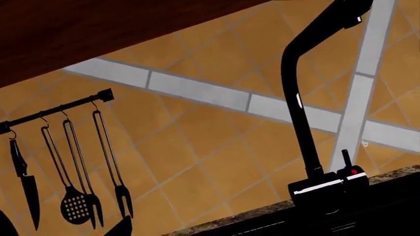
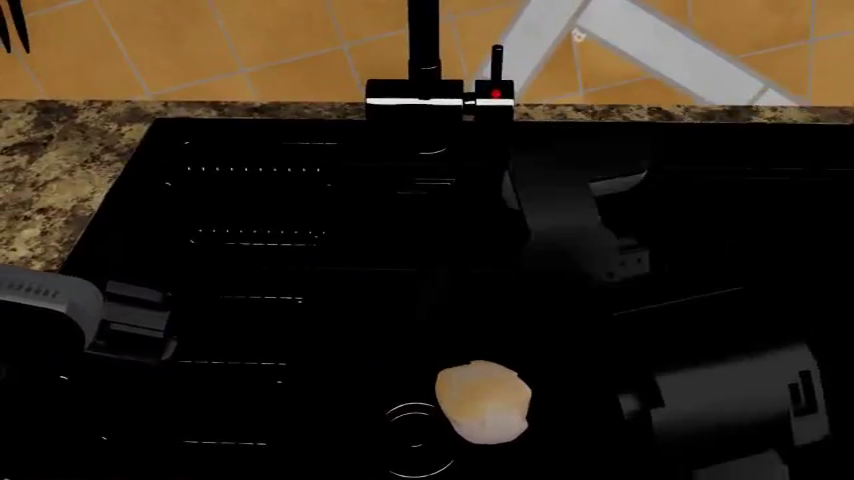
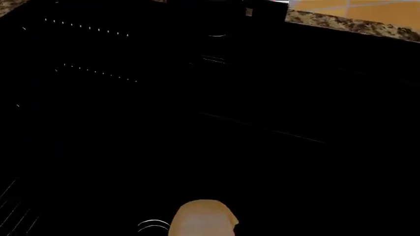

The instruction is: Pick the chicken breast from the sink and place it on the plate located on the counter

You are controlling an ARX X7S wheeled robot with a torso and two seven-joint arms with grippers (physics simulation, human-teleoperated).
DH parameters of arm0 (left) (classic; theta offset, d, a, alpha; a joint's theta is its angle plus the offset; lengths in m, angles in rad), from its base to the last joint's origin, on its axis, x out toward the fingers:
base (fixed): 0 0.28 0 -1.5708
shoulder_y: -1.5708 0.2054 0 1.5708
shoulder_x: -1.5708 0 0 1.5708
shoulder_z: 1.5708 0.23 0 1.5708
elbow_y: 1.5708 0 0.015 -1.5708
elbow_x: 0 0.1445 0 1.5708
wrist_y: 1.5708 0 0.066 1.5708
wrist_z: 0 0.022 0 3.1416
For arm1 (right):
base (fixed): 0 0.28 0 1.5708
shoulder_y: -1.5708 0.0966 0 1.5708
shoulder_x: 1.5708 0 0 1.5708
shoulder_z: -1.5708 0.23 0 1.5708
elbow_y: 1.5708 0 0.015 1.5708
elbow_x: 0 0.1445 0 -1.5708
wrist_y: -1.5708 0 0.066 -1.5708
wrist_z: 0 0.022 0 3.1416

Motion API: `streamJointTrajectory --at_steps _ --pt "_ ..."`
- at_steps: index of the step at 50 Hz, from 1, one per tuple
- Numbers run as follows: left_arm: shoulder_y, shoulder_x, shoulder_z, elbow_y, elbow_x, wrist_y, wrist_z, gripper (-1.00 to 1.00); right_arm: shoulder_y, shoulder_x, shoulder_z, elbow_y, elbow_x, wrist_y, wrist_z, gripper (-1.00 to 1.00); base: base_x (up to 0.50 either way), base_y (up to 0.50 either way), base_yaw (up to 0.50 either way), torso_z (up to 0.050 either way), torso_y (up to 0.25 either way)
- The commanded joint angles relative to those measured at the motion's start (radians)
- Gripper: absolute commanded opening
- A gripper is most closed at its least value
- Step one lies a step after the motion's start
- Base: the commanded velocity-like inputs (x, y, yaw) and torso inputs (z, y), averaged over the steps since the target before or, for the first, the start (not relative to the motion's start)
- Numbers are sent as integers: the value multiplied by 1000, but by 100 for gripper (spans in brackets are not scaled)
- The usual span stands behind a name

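The chicken breast [image 2: 483,400], a pale beige lump, lies on the floor of the black sink [image 2: 294,200] beside the drain ring [image 2: 416,432]. It also shows in the right wrist view [image 3: 202,220], at the frame's lower edge, with the drain ring just to its left. My right arm [image 2: 727,405] reaches over the sink's right half, and a dark link of it [image 2: 577,215] is beyond the chicken. Its fingers do not stand out against the black basin. My left arm [image 2: 94,310] is over the sink's left rim, fingers lost in the dark. The plate is out of view.
A black faucet [image 2: 424,90] with a red dot [image 2: 497,94] stands at the sink's back, also in the left wrist view [image 1: 308,147]. The speckled granite counter [image 2: 54,200] borders the sink. A utensil rail [image 1: 59,110] hangs on the orange tiled wall.
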Motion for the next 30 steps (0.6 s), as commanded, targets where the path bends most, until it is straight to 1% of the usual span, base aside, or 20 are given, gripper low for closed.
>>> streamJointTrajectory --at_steps 1,16,25,30 --pt "13 0 -2 -66 -13 58 -3 100 11 -8 -61 213 -25 -120 -44 100 0 0 0 0 0" --pt "14 -1 0 -158 -27 130 -7 100 53 -42 -140 495 -79 -315 -106 100 0 0 0 0 0" --pt "18 -5 -1 -158 -32 135 -10 100 49 -55 -160 553 -77 -342 -130 100 0 0 0 0 0" --pt "22 -8 -5 -156 -36 136 -11 100 54 -67 -177 627 -86 -388 -150 100 0 0 0 0 0"
